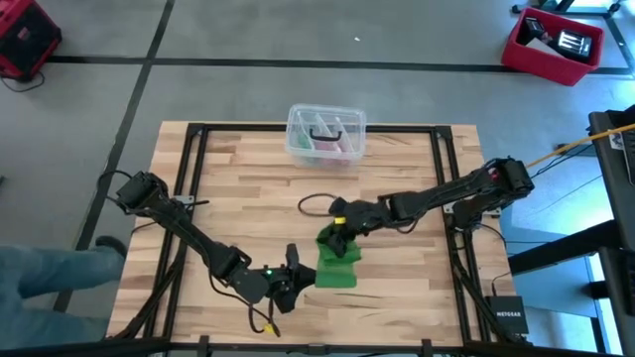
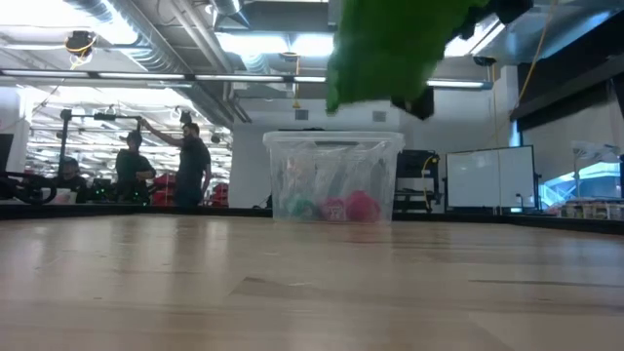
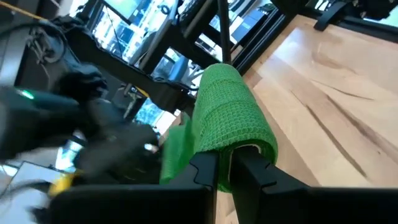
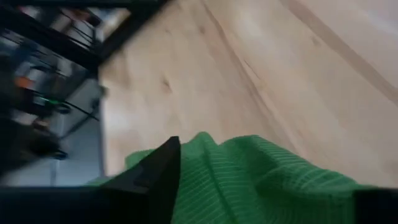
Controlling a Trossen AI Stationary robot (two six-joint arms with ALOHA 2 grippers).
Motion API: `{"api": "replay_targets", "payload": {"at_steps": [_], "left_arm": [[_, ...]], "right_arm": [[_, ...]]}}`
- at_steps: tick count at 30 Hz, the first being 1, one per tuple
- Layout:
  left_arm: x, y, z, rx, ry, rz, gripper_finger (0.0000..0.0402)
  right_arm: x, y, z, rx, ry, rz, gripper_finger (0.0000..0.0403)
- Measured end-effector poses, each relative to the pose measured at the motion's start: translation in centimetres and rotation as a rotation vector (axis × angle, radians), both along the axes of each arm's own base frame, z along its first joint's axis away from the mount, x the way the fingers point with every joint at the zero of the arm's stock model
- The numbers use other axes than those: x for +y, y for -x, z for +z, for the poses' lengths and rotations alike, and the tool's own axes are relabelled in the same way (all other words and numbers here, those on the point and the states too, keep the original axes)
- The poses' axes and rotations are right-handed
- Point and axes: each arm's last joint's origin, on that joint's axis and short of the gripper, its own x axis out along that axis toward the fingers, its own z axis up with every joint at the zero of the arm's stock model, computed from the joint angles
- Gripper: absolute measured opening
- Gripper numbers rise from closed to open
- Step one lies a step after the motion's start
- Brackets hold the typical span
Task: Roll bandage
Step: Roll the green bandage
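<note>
Two grippers at the bandage, above the table. Left gripper pinched shut on the rolled end, roll just ahead of its fingers. Right gripper directly over the loose green heap; fingers spread apart, fabric lying between them. Clear box well beyond both.

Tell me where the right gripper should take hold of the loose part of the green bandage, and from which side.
Probably the loose fabric beside the roll: the left gripper pinches the bandage at its rolled end. The right gripper hangs right over the loose folds, so come in at a slant from the right and pinch across the strip's narrow width.
</note>
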Motion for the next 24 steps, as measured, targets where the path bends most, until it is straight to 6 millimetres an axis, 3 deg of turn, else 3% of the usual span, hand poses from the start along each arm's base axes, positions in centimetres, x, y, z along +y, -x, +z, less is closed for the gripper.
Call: {"api": "replay_targets", "payload": {"at_steps": [5, 10, 15, 19, 24], "left_arm": [[-0.1, 0.1, -0.2, 0.011, 0.053, 0.011, 0.0017], [0.0, 0.2, -0.5, 0.031, 0.095, 0.024, 0.0017], [0.0, 0.2, -0.7, 0.049, 0.130, 0.026, 0.0017], [0.0, 0.3, -0.9, 0.059, 0.154, 0.026, 0.0017], [0.1, 0.2, -0.9, 0.057, 0.166, 0.031, 0.0017]], "right_arm": [[-0.5, 0.7, 2.9, -0.085, -0.015, 0.011, 0.0223], [-0.6, 1.1, 4.9, -0.153, 0.008, -0.007, 0.0229], [-0.6, 1.4, 5.9, -0.163, 0.004, 0.044, 0.0229], [-0.4, 1.7, 5.8, -0.101, -0.105, 0.210, 0.0230], [-1.6, 1.8, 5.5, -0.010, -0.248, 0.202, 0.0230]]}}
